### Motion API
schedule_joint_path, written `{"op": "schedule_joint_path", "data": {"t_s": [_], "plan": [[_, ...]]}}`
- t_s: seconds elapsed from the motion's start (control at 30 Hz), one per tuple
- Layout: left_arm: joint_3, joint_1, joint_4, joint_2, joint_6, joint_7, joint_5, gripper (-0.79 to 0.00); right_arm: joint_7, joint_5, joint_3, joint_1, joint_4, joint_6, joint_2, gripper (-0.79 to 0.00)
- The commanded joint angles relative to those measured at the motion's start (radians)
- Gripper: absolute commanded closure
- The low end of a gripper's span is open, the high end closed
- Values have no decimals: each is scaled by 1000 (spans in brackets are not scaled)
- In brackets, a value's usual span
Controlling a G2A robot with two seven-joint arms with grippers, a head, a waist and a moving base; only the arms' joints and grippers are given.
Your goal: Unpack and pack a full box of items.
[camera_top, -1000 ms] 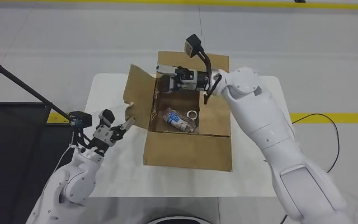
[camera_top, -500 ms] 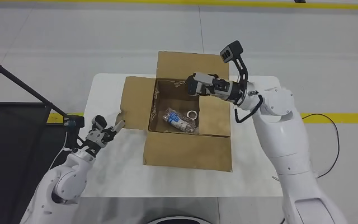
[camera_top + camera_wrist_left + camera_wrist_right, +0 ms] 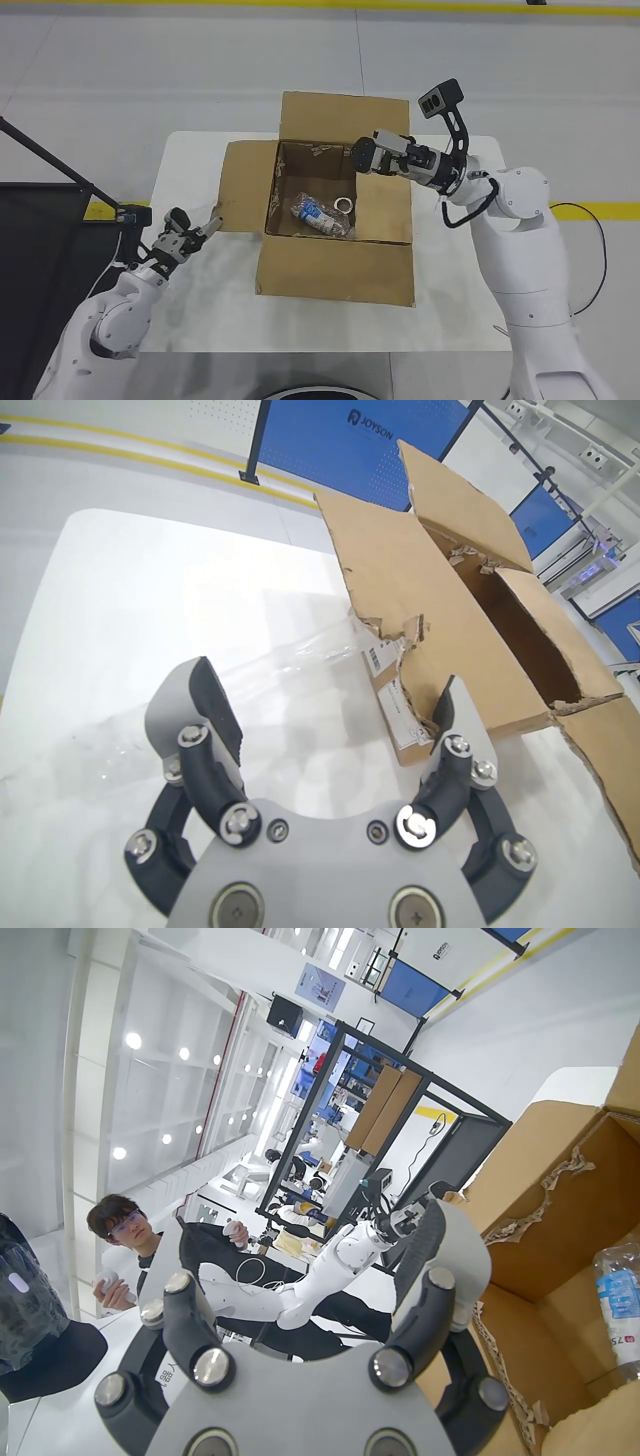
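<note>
Your left gripper [image 3: 198, 224]: fingers spread wide, nothing between them. It hangs low over left side of table [image 3: 200, 165], just off tip of left flap of cardboard box [image 3: 335, 265].

Your right gripper [image 3: 358, 155]: fingers also spread wide, empty, above far right part of box opening.

Box sits mid-table, all four flaps folded out, edges torn.

On box floor: plastic bottle [image 3: 314, 215] with blue-white label, lying on its side; small white ring [image 3: 343, 204] just right of it.

Clear plastic film [image 3: 300, 655] lies on table beside left flap.
</note>
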Motion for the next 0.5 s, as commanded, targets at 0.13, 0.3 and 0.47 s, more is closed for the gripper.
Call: {"op": "schedule_joint_path", "data": {"t_s": [0.13,0.3,0.47], "plan": [[-31,19,-38,2,-12,4,-9,-785,0,0,0,0,0,0,0,-785],[-68,47,-118,4,-19,9,-10,-785,7,-1,13,-42,-43,-45,7,-785],[-115,70,-225,8,-53,-17,-44,-785,52,-8,58,-85,-99,-104,23,-785]]}}
